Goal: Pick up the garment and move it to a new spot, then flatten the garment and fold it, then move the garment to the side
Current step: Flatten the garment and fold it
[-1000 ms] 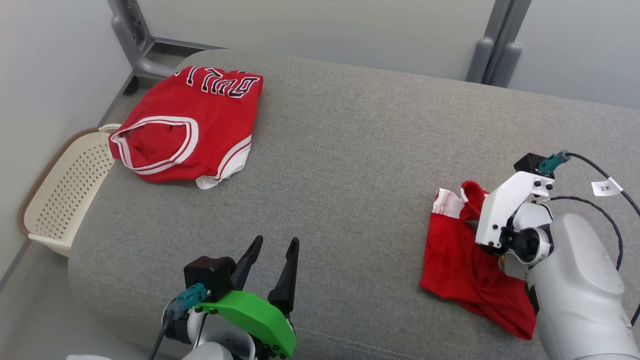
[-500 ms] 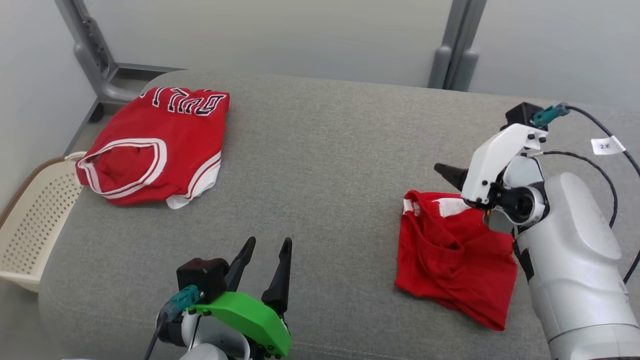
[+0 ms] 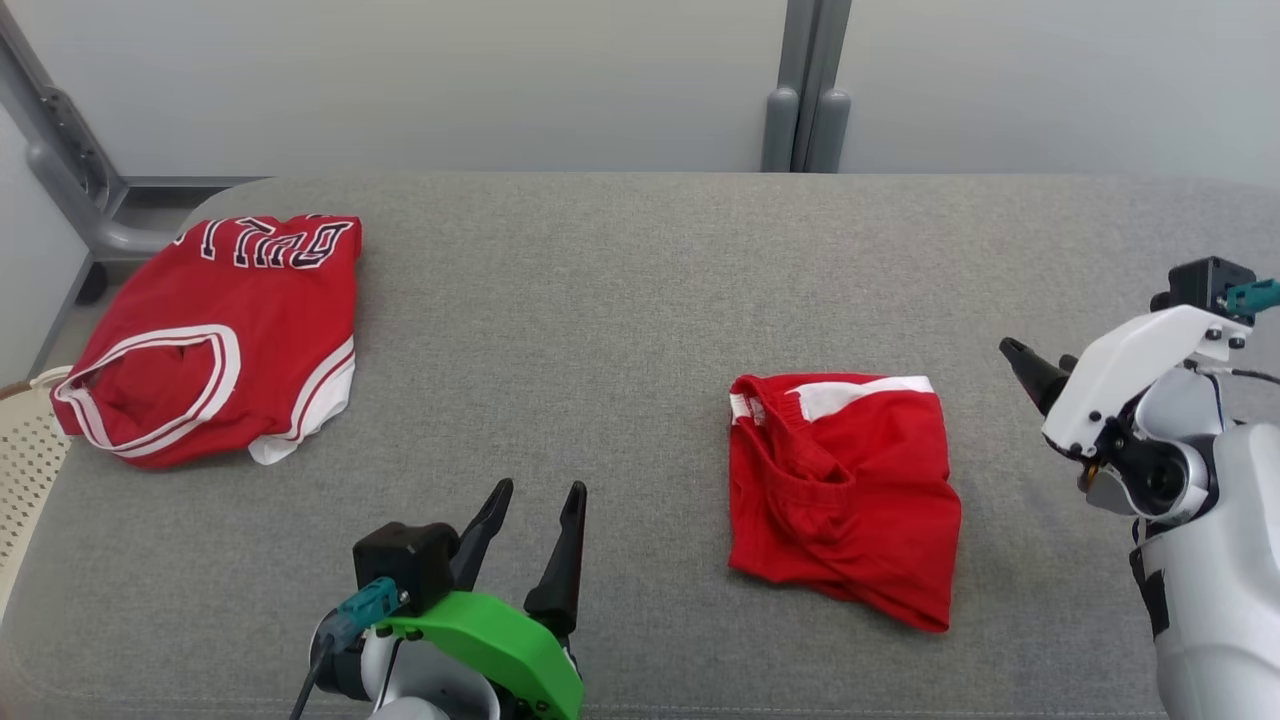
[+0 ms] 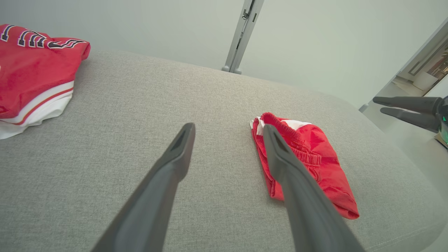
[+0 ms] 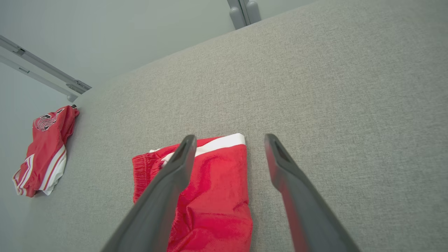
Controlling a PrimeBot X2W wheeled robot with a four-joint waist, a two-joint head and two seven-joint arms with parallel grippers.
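Red shorts [image 3: 840,490]: lying folded on the grey couch [image 3: 600,280], toward 4 o'clock of the seat's centre in the head view, white waistband edge at the 12 o'clock side.

Right end effector [image 3: 1035,358]: fingers spread wide, gripping nothing, standing at 3 o'clock of the shorts and apart from them.

Left end effector [image 3: 540,487]: fingers parted, empty, at the 6 o'clock edge of the couch.

Red jersey [image 3: 210,335]: folded at the 9 o'clock end, well apart from the shorts. A perforated cream basket [image 3: 25,450] sits beyond that end.
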